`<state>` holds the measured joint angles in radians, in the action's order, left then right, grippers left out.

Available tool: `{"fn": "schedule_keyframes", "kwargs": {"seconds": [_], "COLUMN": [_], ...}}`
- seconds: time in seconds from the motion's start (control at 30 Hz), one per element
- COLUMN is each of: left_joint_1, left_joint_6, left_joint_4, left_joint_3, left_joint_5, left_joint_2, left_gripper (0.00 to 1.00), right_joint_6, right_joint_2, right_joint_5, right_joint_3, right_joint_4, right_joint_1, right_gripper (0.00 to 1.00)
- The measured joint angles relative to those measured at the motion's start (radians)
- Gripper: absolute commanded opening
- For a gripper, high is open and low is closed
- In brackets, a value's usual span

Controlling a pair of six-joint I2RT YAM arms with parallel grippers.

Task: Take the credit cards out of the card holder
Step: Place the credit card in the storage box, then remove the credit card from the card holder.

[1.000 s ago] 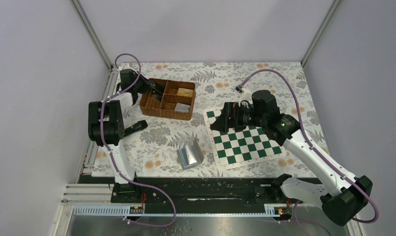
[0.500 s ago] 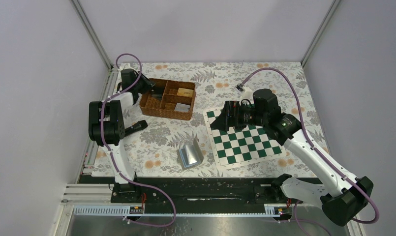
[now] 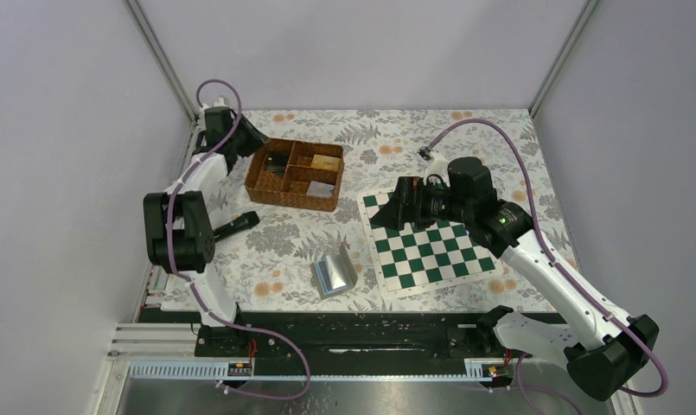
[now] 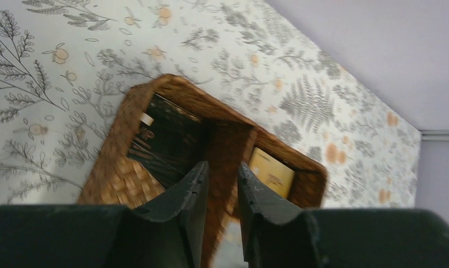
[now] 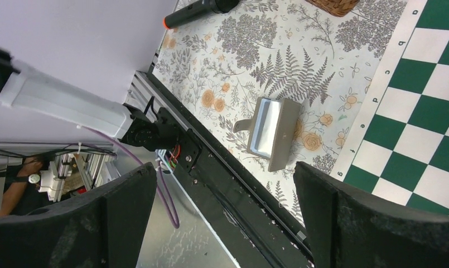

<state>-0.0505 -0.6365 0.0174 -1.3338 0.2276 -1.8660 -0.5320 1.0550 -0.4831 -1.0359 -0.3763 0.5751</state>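
The card holder (image 3: 334, 272) lies on the floral cloth near the front, grey outside with its pale inside showing; the right wrist view has the card holder (image 5: 272, 131) below and ahead of my right gripper. My right gripper (image 3: 394, 207) hovers over the chessboard's back left corner, jaws wide open and empty (image 5: 225, 167). My left gripper (image 3: 251, 140) is at the back left corner of the wicker basket (image 3: 266, 194), its jaws a narrow gap apart with nothing between them (image 4: 222, 164). Dark cards (image 4: 166, 139) and a yellow card (image 4: 272, 173) lie in the basket's compartments.
A green and white chessboard (image 3: 435, 251) lies right of the card holder. A black pen-like thing with an orange tip (image 3: 236, 226) lies left of centre, by the left arm. Enclosure walls stand close on the left, right and back.
My left gripper has drawn back out of the basket toward the far left corner, and its jaws have parted from shut. The right arm has barely moved.
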Motion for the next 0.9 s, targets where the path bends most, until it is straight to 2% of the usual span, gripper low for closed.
{"fn": "schedule_keyframes", "kwargs": {"seconds": [0.13,0.23,0.3,0.43,0.47,0.63,0.73,0.9], "left_joint_1": [0.027,0.080,0.151,0.306,0.335,0.410,0.416,0.426], "left_joint_6": [-0.009,-0.011,-0.015,-0.023,-0.027,-0.079,-0.125,-0.185], "left_joint_4": [0.136,0.205,0.229,0.255,0.263,0.303,0.257,0.105], "left_joint_3": [-0.013,0.032,0.114,0.328,0.388,0.704,0.874,0.992], "left_joint_5": [0.000,0.003,0.016,0.060,0.068,0.112,0.171,0.278], "left_joint_2": [0.171,0.348,0.492,0.721,0.766,0.949,1.030,0.988], "left_gripper": [0.27,0.27,0.27,0.27,0.27,0.29,0.29,0.28], "right_joint_6": [-0.028,-0.064,-0.083,-0.109,-0.119,-0.175,-0.200,-0.225], "right_joint_2": [-0.007,-0.017,-0.018,0.008,0.019,0.118,0.211,0.343], "right_joint_5": [0.023,0.044,0.082,0.154,0.164,0.228,0.251,0.261], "right_joint_3": [0.021,0.061,0.088,0.113,0.119,0.153,0.154,0.152], "right_joint_4": [0.002,0.011,0.014,0.039,0.059,0.179,0.249,0.338], "right_joint_1": [0.000,0.009,0.041,0.183,0.217,0.368,0.431,0.472], "right_gripper": [0.86,0.79,0.74,0.50,0.47,0.45,0.38,0.38]}}
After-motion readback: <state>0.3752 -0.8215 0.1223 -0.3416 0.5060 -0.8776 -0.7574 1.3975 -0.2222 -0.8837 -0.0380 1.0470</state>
